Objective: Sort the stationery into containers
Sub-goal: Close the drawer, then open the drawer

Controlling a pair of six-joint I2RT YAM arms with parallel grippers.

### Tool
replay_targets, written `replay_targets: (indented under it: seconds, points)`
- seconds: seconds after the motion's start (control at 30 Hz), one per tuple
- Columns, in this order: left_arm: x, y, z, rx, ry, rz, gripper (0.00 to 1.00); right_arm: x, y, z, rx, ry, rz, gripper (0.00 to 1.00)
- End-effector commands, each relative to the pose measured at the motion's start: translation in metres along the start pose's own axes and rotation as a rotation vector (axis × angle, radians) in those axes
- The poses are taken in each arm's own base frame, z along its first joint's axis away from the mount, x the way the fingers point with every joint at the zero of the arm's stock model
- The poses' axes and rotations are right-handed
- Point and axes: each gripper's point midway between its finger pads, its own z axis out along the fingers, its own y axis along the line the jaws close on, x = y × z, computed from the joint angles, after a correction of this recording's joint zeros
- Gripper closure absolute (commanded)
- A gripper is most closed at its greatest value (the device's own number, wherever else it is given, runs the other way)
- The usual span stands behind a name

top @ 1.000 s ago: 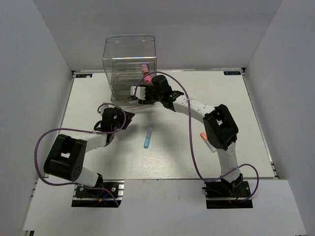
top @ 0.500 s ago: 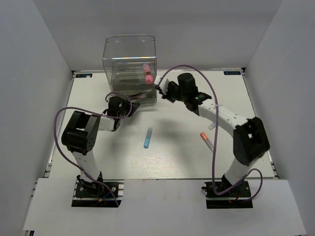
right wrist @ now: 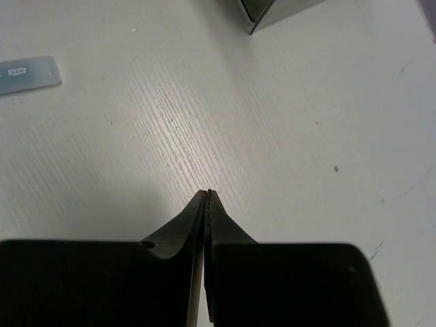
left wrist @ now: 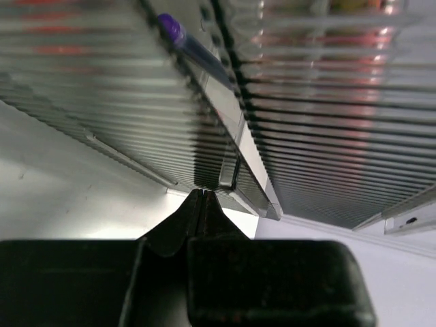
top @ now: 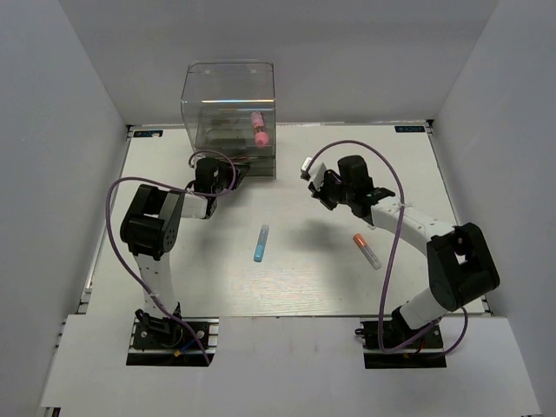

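Note:
The container (top: 228, 109) is a tall clear box with ribbed drawers at its base, at the table's far edge. A pink tube (top: 258, 130) stands inside it on the right, and a purple-capped pen (left wrist: 182, 42) shows behind the ribbed drawer front (left wrist: 327, 136). My left gripper (top: 233, 172) is shut and empty, its tips (left wrist: 202, 195) at the drawer base. My right gripper (top: 314, 178) hangs shut and empty over bare table (right wrist: 207, 194), right of the box. A light-blue marker (top: 261, 243) and an orange-capped clear marker (top: 366, 249) lie mid-table.
White walls close in the table on three sides. The box's lower corner (right wrist: 269, 12) shows at the top of the right wrist view, and the light-blue marker's end (right wrist: 27, 73) at its left edge. Purple cables loop over both arms.
The right gripper left the box's drawer base, pulled back to the right and shut. The left arm swung up to the box's drawer base and shut.

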Motion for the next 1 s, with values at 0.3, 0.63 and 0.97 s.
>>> replay_targets:
  seconds: [0.3, 0.63, 0.97]
  points:
    - [-0.002, -0.01, 0.003, 0.041, 0.012, -0.031, 0.86, 0.005, -0.003, -0.021, 0.024, -0.017, 0.059, 0.7]
    - [0.004, 0.004, -0.014, -0.013, 0.023, -0.049, 0.5, 0.02, -0.002, -0.025, 0.027, 0.006, 0.09, 0.6]
    - [-0.005, -0.011, -0.02, 0.042, -0.027, -0.04, 0.47, 0.028, 0.0, -0.026, 0.023, 0.015, 0.101, 0.6]
